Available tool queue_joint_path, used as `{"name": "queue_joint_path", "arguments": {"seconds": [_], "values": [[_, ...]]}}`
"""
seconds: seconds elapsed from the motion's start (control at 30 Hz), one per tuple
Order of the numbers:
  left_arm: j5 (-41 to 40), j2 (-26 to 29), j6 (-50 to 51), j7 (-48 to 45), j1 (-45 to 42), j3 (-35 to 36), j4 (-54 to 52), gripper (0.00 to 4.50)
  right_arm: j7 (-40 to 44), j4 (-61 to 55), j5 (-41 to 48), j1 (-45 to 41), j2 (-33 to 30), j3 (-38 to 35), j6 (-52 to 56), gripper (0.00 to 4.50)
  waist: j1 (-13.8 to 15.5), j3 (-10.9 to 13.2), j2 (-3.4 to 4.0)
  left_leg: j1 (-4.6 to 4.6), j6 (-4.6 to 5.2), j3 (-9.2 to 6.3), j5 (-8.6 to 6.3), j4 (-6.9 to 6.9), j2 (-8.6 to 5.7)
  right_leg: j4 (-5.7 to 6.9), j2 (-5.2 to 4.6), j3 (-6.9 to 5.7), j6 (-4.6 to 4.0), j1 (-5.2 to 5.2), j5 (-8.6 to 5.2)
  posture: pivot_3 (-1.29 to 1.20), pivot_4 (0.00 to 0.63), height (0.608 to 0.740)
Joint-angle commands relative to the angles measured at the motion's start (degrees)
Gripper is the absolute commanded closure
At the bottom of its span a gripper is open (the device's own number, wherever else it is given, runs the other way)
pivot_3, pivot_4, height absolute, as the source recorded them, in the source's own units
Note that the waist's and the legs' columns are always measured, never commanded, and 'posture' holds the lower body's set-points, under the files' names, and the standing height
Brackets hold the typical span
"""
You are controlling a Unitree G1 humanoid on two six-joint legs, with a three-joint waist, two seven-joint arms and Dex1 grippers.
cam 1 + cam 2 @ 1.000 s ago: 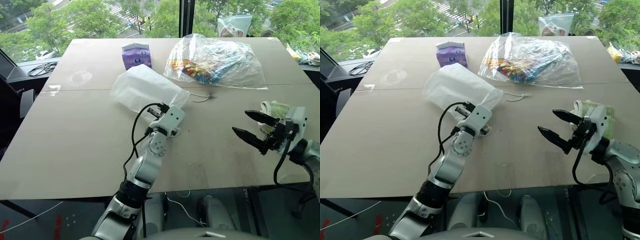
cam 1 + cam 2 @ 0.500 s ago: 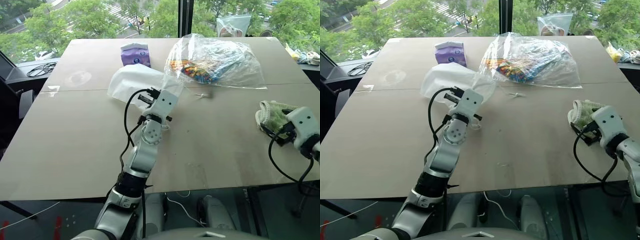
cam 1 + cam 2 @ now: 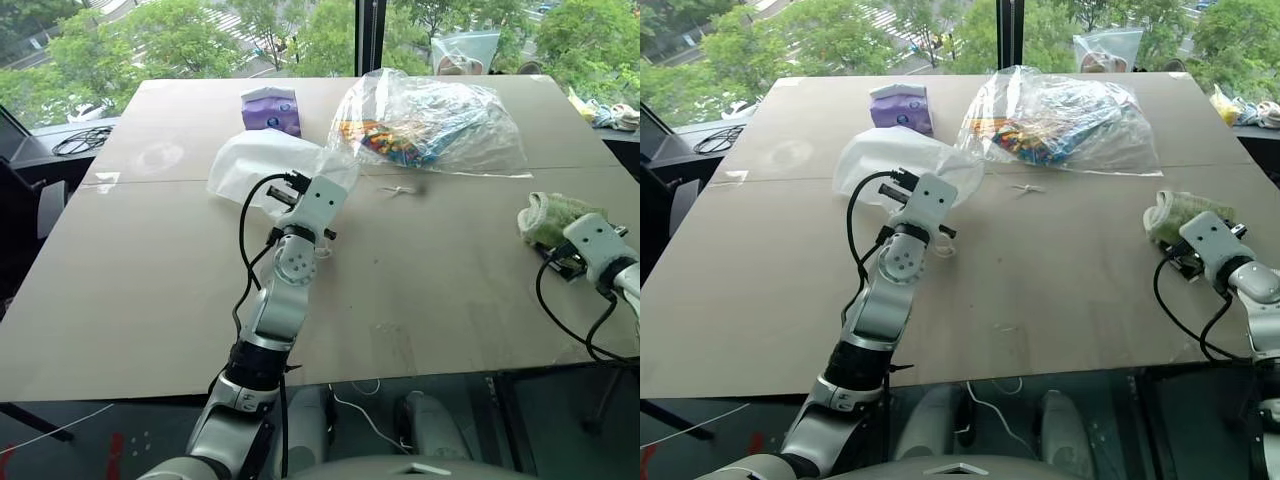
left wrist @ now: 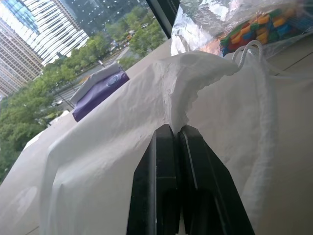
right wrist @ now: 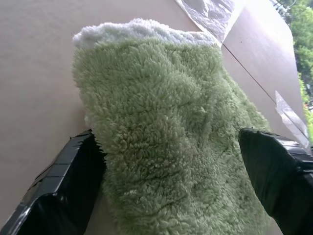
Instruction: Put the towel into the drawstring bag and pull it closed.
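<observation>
Towel [image 5: 171,147] straddled by right hand [image 5: 171,196], fingers spread.

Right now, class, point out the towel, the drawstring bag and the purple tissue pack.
towel [image 5: 166,147], right wrist view, middle of its green pile.
drawstring bag [image 4: 107,147], left wrist view, its white cloth side.
purple tissue pack [image 3: 272,110], left eye view, its front face.
</observation>
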Motion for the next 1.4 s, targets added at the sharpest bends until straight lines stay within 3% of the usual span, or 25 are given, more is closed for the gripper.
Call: {"name": "queue_joint_path", "arguments": {"seconds": [0.03,0.17,0.33,0.5,0.63,0.73,0.83,0.97,1.13,1.23,1.4], "values": [[0.31,0.58,-0.46,0.19,-0.65,0.88,-1.51,4.45,1.83,9.92,2.75,-5.54,1.50,-1.16,3.30,0.00,-0.24,0.00,-0.03,0.10,0.00,0.02,0.00,0.01,0.00,0.00,-0.01,0.02,0.00,0.09,0.00,0.00,0.150,0.740],[0.32,1.03,0.21,0.72,-0.69,2.10,-1.68,4.45,-0.36,22.38,3.90,-13.35,2.70,-1.91,10.02,0.00,-1.19,0.01,-0.08,0.71,0.00,0.02,-0.02,0.00,0.00,-0.04,-0.04,0.02,-0.03,0.70,-0.02,0.00,0.150,0.740],[0.54,0.91,0.82,0.77,0.03,2.41,-2.44,4.45,-3.65,33.55,1.85,-18.80,2.36,0.03,15.02,0.00,-1.07,-0.29,-0.52,0.74,0.01,-0.16,-0.03,0.01,-0.01,-0.04,-0.14,0.00,-0.18,0.77,-0.04,0.00,0.150,0.740],[-0.05,0.43,1.89,0.58,0.38,3.02,-3.11,4.50,-7.58,39.37,7.13,-23.14,3.72,-5.25,22.17,1.52,-0.41,-0.58,-0.92,0.74,-0.13,-0.27,-0.21,0.04,-0.05,-0.05,-0.47,-0.09,-0.18,0.80,-0.02,0.00,0.150,0.740],[-1.51,-0.29,2.56,-0.06,-0.26,3.88,-2.70,4.50,-9.02,39.85,10.08,-24.52,4.70,-8.56,23.92,3.39,0.15,-0.65,-1.04,0.70,-0.07,-0.28,-0.27,0.03,-0.06,-0.13,-0.54,-0.15,-0.19,0.80,-0.03,0.00,0.150,0.740],[-3.64,-1.22,3.17,-1.07,-0.79,4.81,-2.62,4.50,-7.87,38.35,13.01,-25.31,5.40,-11.24,24.75,4.37,0.03,-0.67,-1.07,0.70,-0.05,-0.26,-0.28,-0.02,-0.04,-0.16,-0.53,-0.14,-0.19,0.80,-0.03,0.00,0.150,0.740],[-7.68,-2.17,4.17,-3.78,-1.32,6.32,-3.34,4.50,-0.23,30.66,18.58,-25.79,6.92,-13.58,29.69,4.39,-0.65,-0.66,-1.06,0.69,-0.05,-0.23,-0.28,-0.05,-0.03,-0.15,-0.50,-0.13,-0.18,0.78,-0.02,0.00,0.150,0.740],[-14.03,-1.75,4.33,-10.01,-1.61,7.50,-5.14,4.50,3.18,7.59,28.51,-21.69,10.58,-15.13,44.97,4.39,-2.22,-0.55,-0.87,0.68,0.19,-0.09,-0.14,-0.17,0.00,-0.09,-0.37,0.09,0.00,0.59,0.08,0.00,0.150,0.740],[-24.27,-1.04,9.76,-18.10,-2.98,9.95,-9.38,4.50,-8.35,-23.90,42.34,-17.89,21.40,-18.82,62.85,4.39,-2.51,-0.22,-0.11,0.46,0.18,-0.02,-0.13,-0.39,0.02,0.04,-0.29,0.18,0.03,0.20,0.10,0.00,0.150,0.740],[-29.76,-2.83,17.04,-18.44,-5.27,12.48,-11.82,4.50,-15.59,-35.70,50.12,-17.69,29.46,-20.25,68.50,4.39,-1.78,-0.21,-0.08,0.15,0.18,-0.10,-0.12,-0.37,-0.01,0.05,-0.18,0.14,0.04,-0.03,0.10,0.00,0.150,0.740],[-35.40,-4.29,24.44,-17.66,-8.04,15.03,-14.58,4.50,-25.41,-46.00,59.95,-15.43,39.56,-20.50,73.27,4.39,-0.63,-0.21,-0.08,-0.16,0.19,-0.20,-0.12,-0.26,-0.05,-0.01,-0.16,0.04,0.06,-0.17,0.11,0.00,0.150,0.740]]}}
